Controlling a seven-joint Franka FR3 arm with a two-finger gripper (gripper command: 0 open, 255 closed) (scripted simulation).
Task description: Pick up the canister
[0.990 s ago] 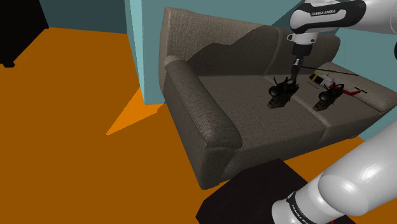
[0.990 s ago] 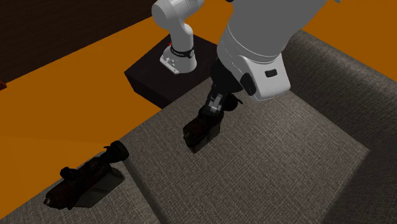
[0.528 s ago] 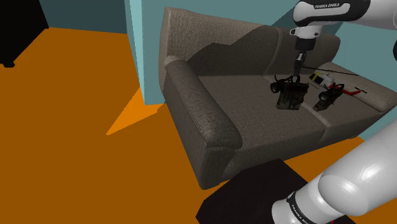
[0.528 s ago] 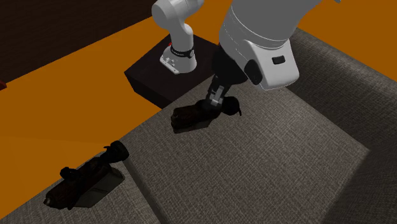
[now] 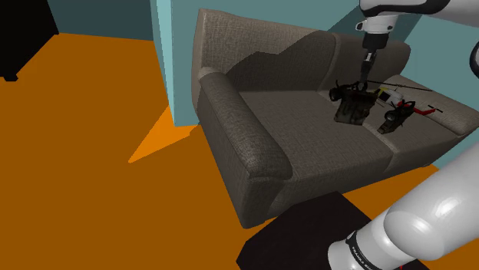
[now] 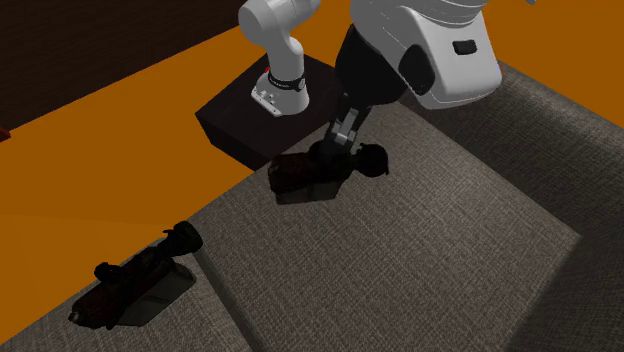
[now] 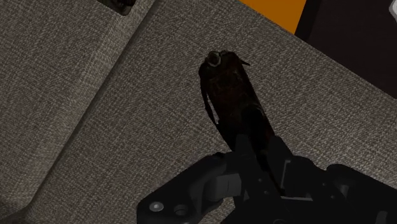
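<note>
The gripper (image 6: 336, 162) is clenched on the dark canister (image 7: 228, 95), which juts out tilted from between its fingers, over the sofa (image 6: 450, 250) cushion below the hand. By my reading the grasp is made and the lift is in hand. The next move calls for a steady rise without loosening, since the grip seems to sit near one end. The wrist view shows the canister's capped far end. The shoulder view shows a toy (image 5: 395, 116) just beside the hand.

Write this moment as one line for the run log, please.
gripper: shut on canister | canister: dark, held over sofa seat | nearby: second dark object lying on seat
</note>
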